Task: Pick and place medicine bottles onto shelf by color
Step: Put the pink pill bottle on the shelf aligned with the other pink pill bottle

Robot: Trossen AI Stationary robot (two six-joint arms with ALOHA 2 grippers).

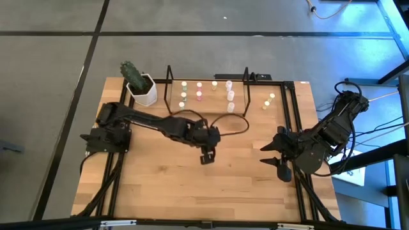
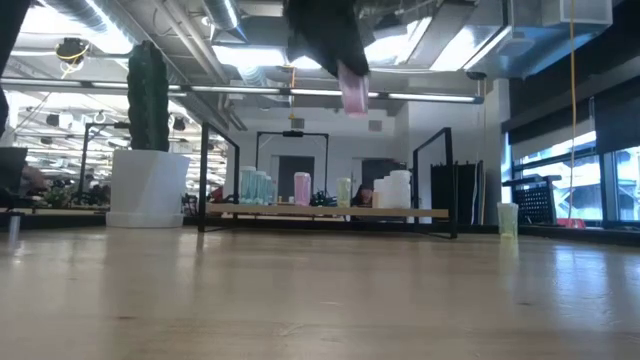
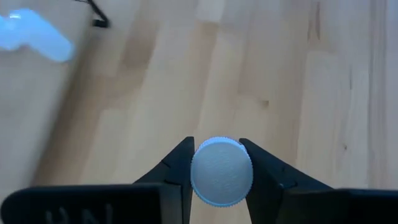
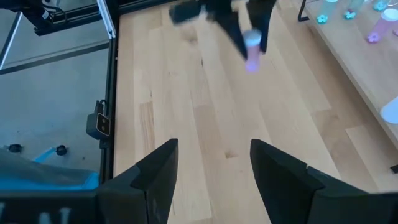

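My left gripper (image 1: 208,155) hangs over the middle of the table, shut on a small pink bottle (image 2: 353,90) with a whitish round top (image 3: 221,173). The bottle also shows in the right wrist view (image 4: 252,48). The black wire shelf (image 1: 168,83) stands at the table's far edge. Green (image 1: 184,96), pink (image 1: 199,91) and white (image 1: 229,91) bottles stand on its wooden floor. Two more bottles (image 1: 268,101) stand on the table to the right of the shelf. My right gripper (image 1: 265,154) is open and empty near the table's right edge; it also shows in its own wrist view (image 4: 211,163). My left gripper pinches the bottle between its two fingers (image 3: 180,163), one on each side of the round top's rim (image 3: 194,168). The fingers come from above, pointing down. The bottle hangs about upright below them (image 2: 353,98), lifted clear of the table.
A white hexagonal pot with a cactus (image 1: 142,89) stands at the far left, beside the shelf. Black rails (image 1: 295,108) run along the table's left and right sides. Bare wood (image 1: 192,185) lies between the grippers and the near edge.
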